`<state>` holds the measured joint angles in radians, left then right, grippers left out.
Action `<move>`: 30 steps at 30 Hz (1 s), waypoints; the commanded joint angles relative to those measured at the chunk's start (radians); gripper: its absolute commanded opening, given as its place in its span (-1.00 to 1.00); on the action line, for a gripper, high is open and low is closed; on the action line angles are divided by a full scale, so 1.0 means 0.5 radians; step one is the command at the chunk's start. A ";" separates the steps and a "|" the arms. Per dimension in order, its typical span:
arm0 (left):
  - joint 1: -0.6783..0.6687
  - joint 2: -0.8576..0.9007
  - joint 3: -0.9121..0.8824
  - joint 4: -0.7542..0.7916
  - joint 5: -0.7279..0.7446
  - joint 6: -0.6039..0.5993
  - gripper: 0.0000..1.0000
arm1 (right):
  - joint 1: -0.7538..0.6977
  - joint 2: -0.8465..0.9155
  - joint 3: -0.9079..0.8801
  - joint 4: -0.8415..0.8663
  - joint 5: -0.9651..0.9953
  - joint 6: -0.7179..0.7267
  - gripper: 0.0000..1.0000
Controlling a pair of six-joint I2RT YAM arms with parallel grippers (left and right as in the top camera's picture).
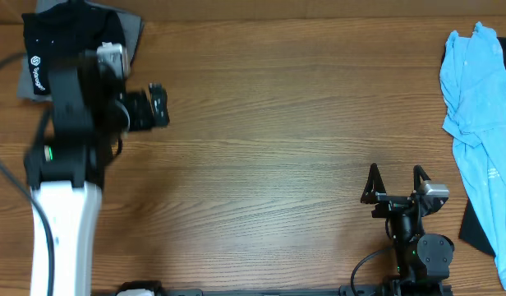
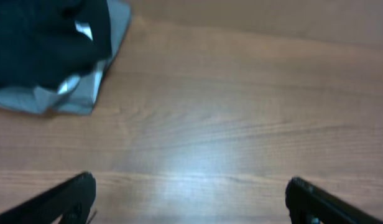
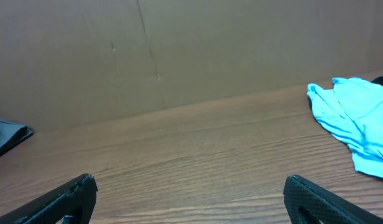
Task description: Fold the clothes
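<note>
The black shirt (image 1: 72,31) lies bunched at the far left corner, on top of a grey folded garment (image 1: 135,33). White lettering shows on its left part. In the left wrist view the black shirt (image 2: 42,37) is at the top left, over the grey garment (image 2: 76,99). My left gripper (image 1: 158,105) is open and empty, just right of and nearer than the pile; its fingers (image 2: 191,196) are wide apart over bare wood. My right gripper (image 1: 395,177) is open and empty near the front right, its fingers (image 3: 191,193) spread over bare table.
A light blue shirt (image 1: 483,99) lies crumpled along the right edge, also in the right wrist view (image 3: 356,118). A dark cloth (image 1: 476,230) pokes out beneath it at the front right. The table (image 1: 269,123) is wooden. A brown wall stands behind it.
</note>
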<state>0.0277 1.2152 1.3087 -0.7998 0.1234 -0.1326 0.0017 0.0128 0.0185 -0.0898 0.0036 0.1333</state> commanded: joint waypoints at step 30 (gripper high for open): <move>-0.004 -2.428 -2.608 1.789 -0.179 -0.005 1.00 | 0.009 -0.020 -0.021 0.012 -0.012 -0.007 1.00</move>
<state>0.0277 0.0467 0.0380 0.0849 0.0559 -0.1322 0.0017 0.0128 0.0185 -0.0898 0.0032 0.1333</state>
